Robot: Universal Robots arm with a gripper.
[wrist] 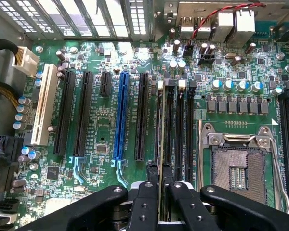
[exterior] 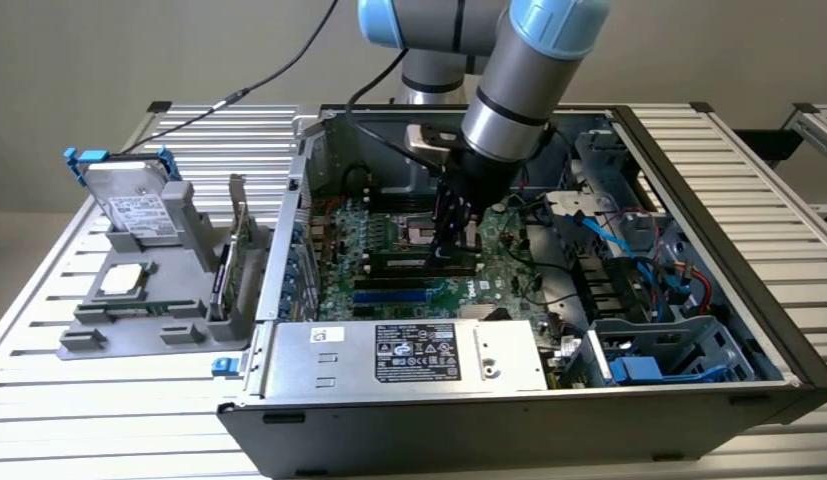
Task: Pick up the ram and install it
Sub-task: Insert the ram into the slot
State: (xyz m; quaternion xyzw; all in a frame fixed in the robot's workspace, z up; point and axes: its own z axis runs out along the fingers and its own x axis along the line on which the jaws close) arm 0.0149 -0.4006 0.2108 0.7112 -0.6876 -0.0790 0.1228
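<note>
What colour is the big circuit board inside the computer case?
The circuit board is dark green, clearest in the wrist view.

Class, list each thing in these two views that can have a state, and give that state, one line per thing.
computer case: lying flat, side open.
gripper: shut on the ram, inside the case.
ram: held on edge along a memory slot; whether it is seated cannot be told.
processor socket: empty.
blue slot: empty.
processor chip: lying flat on the grey holder, outside the case.
</note>
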